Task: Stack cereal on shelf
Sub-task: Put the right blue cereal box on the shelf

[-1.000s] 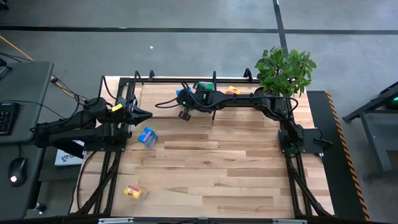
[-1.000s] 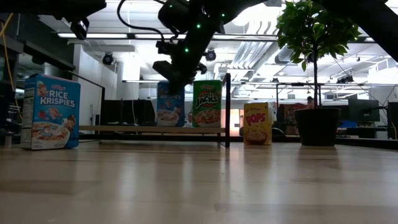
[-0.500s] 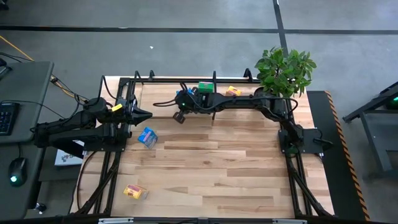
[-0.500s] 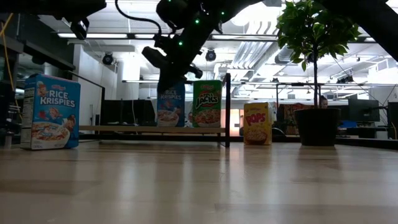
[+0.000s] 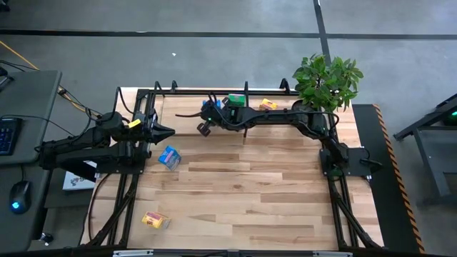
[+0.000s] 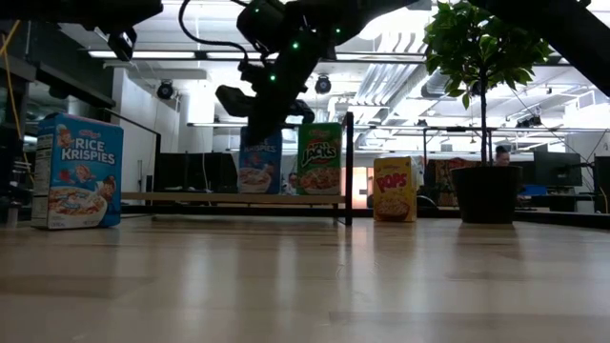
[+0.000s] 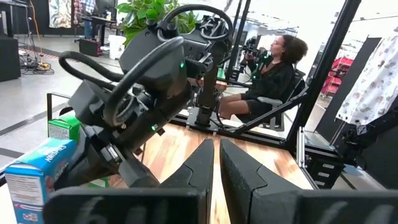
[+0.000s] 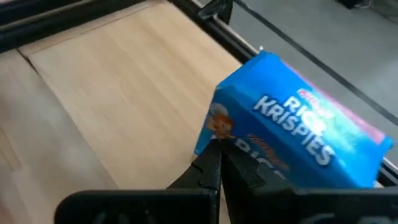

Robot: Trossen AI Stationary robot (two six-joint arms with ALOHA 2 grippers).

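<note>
A blue cereal box (image 6: 258,162) stands upright on the shelf (image 6: 191,197), left of a green box (image 6: 318,158) and the black divider (image 6: 349,167). My right gripper (image 8: 218,152) is shut and slants down at the blue box (image 8: 292,124) from the near side. A yellow box (image 6: 395,189) stands right of the divider. Another blue box (image 5: 169,157) stands on the table at the left, and a yellow box (image 5: 155,220) lies near the front left. My left gripper (image 5: 170,131) waits shut at the table's left edge. My right gripper has its shut fingertips (image 8: 211,158) at a corner of the blue box's printed face (image 8: 217,127). It comes from the near side, slanting down. I cannot tell whether the fingertips touch the box, which stands upright on the shelf board.
A potted plant (image 5: 327,80) stands at the far right corner. Black frame bars (image 5: 214,91) edge the table's far side. The table's middle and near right are bare wood (image 5: 271,193). A person (image 7: 267,74) sits beyond the table in the left wrist view.
My right gripper has rolled about its own line and edged toward the table's left, staying shut in front of the blue box. The box remains upright on the shelf.
</note>
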